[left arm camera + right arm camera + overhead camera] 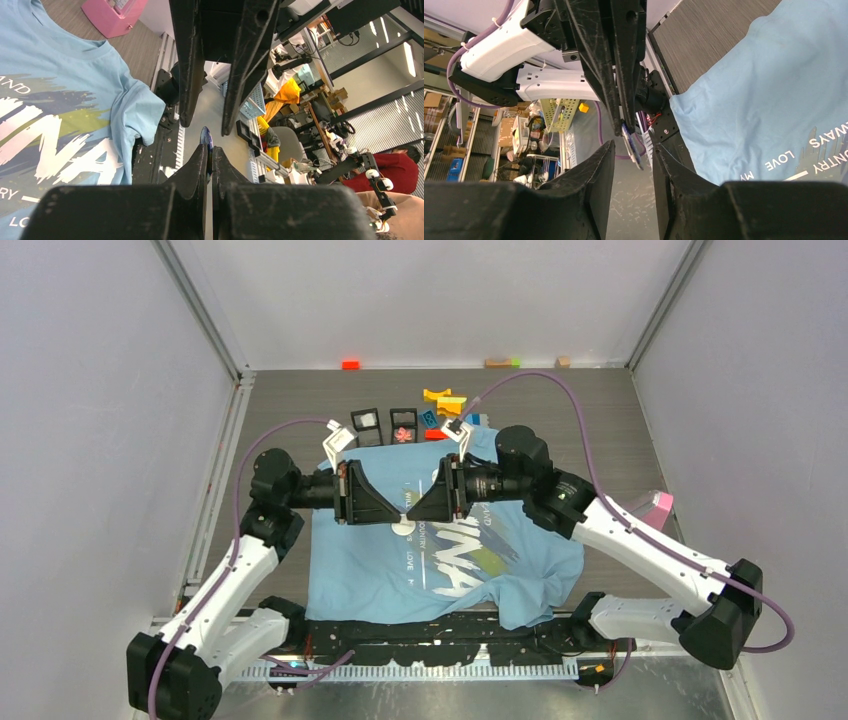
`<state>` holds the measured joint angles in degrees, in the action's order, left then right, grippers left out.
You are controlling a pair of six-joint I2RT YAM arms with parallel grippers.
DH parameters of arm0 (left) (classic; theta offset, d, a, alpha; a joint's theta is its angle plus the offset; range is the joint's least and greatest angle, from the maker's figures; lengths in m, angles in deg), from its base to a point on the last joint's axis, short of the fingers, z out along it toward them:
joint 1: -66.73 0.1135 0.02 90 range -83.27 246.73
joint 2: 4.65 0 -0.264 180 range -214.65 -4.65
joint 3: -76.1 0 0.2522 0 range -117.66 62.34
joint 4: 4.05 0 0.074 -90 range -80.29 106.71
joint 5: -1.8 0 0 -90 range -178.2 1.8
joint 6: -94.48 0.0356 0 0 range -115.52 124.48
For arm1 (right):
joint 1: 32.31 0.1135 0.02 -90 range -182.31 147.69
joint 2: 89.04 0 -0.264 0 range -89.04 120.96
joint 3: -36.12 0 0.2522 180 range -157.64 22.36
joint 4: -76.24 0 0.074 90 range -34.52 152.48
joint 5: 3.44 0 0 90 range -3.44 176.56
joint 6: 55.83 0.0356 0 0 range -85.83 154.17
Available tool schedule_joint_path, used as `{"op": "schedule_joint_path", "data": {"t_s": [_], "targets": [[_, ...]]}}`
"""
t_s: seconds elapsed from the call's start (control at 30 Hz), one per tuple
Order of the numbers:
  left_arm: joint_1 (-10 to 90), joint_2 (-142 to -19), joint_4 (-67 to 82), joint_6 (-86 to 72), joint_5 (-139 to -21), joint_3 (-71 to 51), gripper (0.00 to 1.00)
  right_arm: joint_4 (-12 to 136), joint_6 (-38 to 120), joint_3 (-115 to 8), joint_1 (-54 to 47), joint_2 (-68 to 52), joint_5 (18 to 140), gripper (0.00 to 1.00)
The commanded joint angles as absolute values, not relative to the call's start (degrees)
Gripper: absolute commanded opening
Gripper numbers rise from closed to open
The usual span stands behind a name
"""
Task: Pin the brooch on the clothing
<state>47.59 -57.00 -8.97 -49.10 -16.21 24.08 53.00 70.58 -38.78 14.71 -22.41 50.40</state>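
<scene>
Item 1, left hand: clamped on the brooch, held edge-up above the clothing spread on the tabletop. Item 2, right hand: 2 fingers apart, flanking the brooch. Advice: close squarely on its free edge before the left hand releases.

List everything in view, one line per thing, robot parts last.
light blue T-shirt with white lettering: one, light blue, spread on the table's near half.
small brooch: one, bluish where visible, above the shirt between the claws.
small black square frames: two, black, beyond the shirt; one holds something pink.
plastic toy blocks: several, yellow, orange, red, teal, blue; by the shirt's far edge, more along the far wall.
pink plastic object: one, pink, right table edge.
grey wood-grain table: one, grey.
left claw: one, black, shut on the brooch.
right claw: one, black, open around it.
</scene>
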Motion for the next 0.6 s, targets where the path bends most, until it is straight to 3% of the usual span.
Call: {"op": "schedule_joint_path", "data": {"t_s": [0.0, 0.23, 0.57], "targets": [[47.17, -55.45, -12.00, -49.23, -14.55, 24.23, 0.00, 56.72, 71.37, -38.82, 14.53, -21.93, 49.01, 0.37], [47.04, -55.24, -12.24, -49.31, -15.24, 24.37, 0.00, 58.34, 72.40, -38.97, 14.54, -20.51, 46.49, 0.24], [47.04, -55.33, -15.86, -51.18, -17.34, 25.23, 0.00, 58.09, 72.65, -38.47, 14.55, -19.89, 44.60, 0.20]]}}
